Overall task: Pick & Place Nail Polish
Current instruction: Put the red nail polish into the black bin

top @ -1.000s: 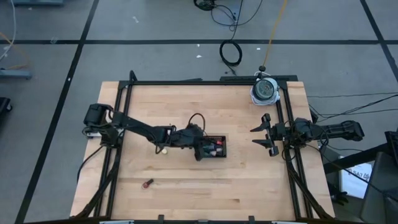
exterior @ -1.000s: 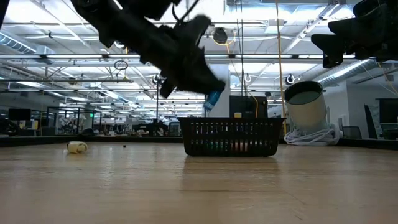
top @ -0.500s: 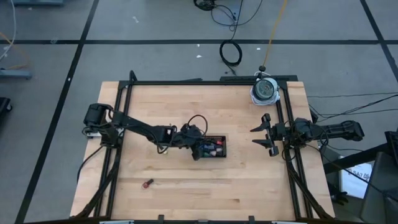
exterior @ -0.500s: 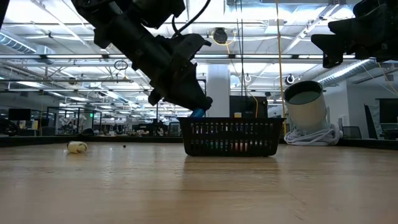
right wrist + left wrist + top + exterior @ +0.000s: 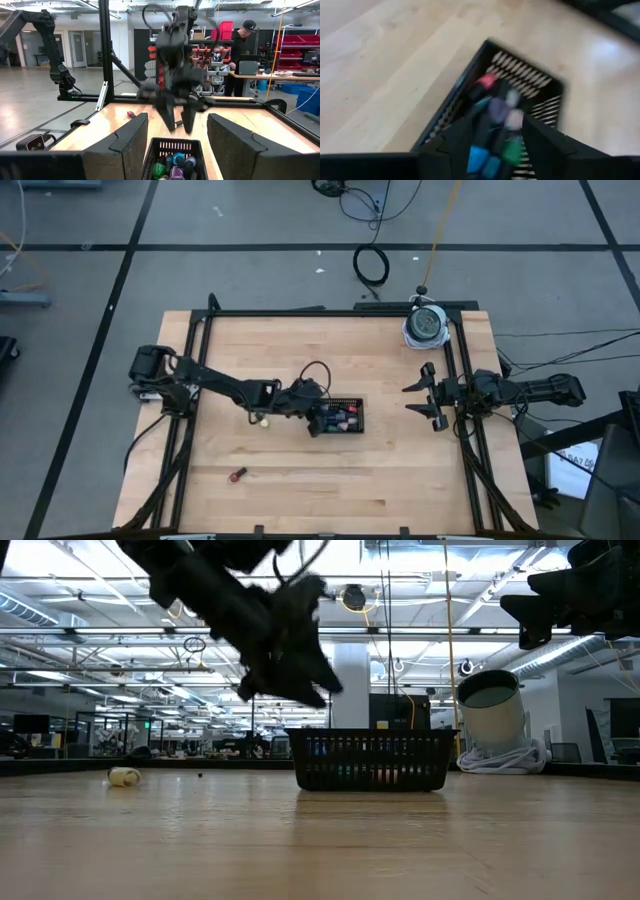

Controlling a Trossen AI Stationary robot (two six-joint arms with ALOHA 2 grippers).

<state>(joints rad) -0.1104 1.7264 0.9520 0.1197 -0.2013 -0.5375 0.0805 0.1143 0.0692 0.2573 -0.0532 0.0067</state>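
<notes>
The left claw (image 5: 318,420) hangs over the end of the black mesh tray (image 5: 358,406) that faces the left edge of the counter (image 5: 300,350), near the counter's middle. In the low view the left claw (image 5: 318,688) is above the tray (image 5: 372,760), clear of its rim. Its fingers are spread apart and nothing is between them: the left wrist view looks straight down through the gap onto the tray contents, and the right wrist view shows two separated fingertips (image 5: 170,122) with no bottle in them.

The nail polish bottles (image 5: 496,131) lie packed together inside the tray. Visible colours include red, teal, purple, pink, green and blue. The high view shows the same cluster (image 5: 343,418) within the tray walls.

Two small items lie outside the tray. A pale yellowish bottle (image 5: 262,420) rests on the counter just beside the left arm, on the side of the tray toward the left edge. A small red item (image 5: 237,474) lies nearer the front edge, toward the front-left corner. Whether the red item is a bottle cannot be confirmed.

The right claw (image 5: 422,395) waits with its fingers wide apart at the right edge of the counter, well apart from the tray.

Judgement: most of the work appears done, as the greater part of the bottles is in the tray. Up to two items remain to be collected.
</notes>
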